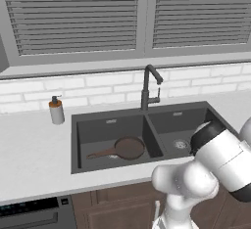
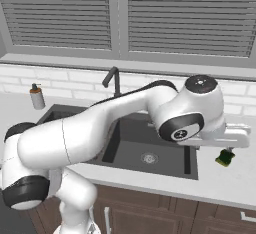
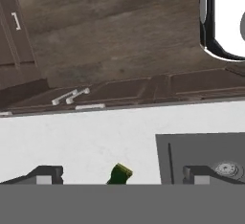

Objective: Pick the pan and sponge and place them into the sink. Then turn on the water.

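Left base view: white counter (image 1: 34, 159), grey blinds (image 1: 73, 15) above.

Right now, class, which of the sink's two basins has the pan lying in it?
The left basin, the one nearer the soap dispenser: the pan lies on its floor. The right basin shows just its drain.
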Motion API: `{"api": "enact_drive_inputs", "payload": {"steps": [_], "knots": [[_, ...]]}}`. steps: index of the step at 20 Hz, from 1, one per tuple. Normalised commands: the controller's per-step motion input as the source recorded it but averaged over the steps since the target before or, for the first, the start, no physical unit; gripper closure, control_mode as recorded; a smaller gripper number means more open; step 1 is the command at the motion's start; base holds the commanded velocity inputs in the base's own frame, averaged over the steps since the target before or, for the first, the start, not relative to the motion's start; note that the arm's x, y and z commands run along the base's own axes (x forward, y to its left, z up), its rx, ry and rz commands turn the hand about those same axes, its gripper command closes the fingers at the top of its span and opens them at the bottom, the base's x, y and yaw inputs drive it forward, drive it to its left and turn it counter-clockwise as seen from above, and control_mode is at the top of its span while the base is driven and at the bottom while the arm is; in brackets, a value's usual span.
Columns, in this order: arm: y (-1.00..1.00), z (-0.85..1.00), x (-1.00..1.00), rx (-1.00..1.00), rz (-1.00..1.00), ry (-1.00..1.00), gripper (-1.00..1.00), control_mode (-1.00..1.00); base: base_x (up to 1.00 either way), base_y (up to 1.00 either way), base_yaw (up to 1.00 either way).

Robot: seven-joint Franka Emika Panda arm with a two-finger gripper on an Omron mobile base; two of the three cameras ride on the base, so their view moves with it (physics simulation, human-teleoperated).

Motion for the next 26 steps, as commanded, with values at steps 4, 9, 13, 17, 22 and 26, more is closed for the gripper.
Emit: {"api": "enact_drive_inputs", "payload": {"steps": [4,9,13,17,22,26], "knots": [[-0.09,-0.31,0.99,0.14,-0.23,-0.02,-1.00,-1.00,0.00,0.00,0.00],[0.00,-0.37,0.99,0.08,-0.16,-0.01,-1.00,-1.00,0.00,0.00,0.00],[0.00,-0.41,0.82,0.03,-0.15,0.00,-1.00,-1.00,0.00,0.00,0.00],[0.00,-0.42,0.78,0.03,-0.13,0.01,-1.00,-1.00,0.00,0.00,0.00],[0.00,-0.46,0.66,0.02,-0.11,0.03,-1.00,-1.00,0.00,0.00,0.00],[-0.01,-0.48,0.34,0.01,-0.08,0.04,-1.00,-1.00,0.00,0.00,0.00]]}}
